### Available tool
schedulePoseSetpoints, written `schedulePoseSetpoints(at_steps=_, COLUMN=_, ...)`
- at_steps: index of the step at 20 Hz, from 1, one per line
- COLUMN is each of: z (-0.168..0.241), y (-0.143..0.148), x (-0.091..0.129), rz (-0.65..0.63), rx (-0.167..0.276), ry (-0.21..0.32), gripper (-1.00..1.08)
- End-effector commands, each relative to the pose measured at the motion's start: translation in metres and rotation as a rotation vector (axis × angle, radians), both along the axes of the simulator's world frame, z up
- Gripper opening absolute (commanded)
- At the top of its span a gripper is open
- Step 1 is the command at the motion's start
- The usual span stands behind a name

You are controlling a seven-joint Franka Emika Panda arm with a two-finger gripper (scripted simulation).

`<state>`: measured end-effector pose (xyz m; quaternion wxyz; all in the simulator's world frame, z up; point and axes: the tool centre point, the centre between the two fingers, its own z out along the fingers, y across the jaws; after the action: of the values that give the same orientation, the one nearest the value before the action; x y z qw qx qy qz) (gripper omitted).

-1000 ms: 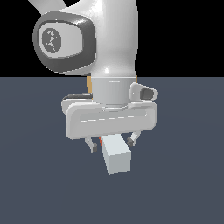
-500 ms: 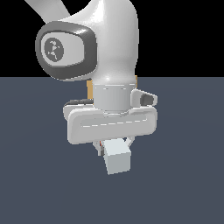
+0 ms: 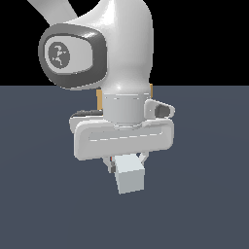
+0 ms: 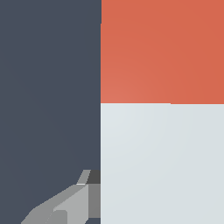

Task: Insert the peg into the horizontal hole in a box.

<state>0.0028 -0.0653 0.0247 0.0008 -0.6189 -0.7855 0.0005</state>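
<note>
Arm's still low; gripper [image 3: 127,163] jaws clamped on peg [image 3: 130,181], pale end.

The arm descends from the upper part of the exterior view, its white wrist housing vertical and the hand pointing straight down. The claw [image 3: 127,163] hangs below the broad white hand body, fingers closed on the peg [image 3: 130,179], whose pale end faces the camera. In the wrist view one grey finger [image 4: 72,203] is visible, pressed against the peg's pale half. The other finger is hidden.
</note>
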Motion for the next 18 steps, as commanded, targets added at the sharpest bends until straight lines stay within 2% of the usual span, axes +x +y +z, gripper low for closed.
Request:
schedulePoseSetpoints(at_steps=1, z=0.003, y=0.002, x=-0.001, rz=-0.011, rx=0.000, ry=-0.002, gripper=-1.00)
schedulePoseSetpoints(at_steps=9, z=0.019, y=0.012, x=-0.016, rz=-0.108, rx=0.001, ry=-0.002, gripper=-1.00)
schedulePoseSetpoints(at_steps=18, z=0.052, y=0.036, x=-0.042, rz=-0.301, rx=0.001, ry=-0.002, gripper=-1.00)
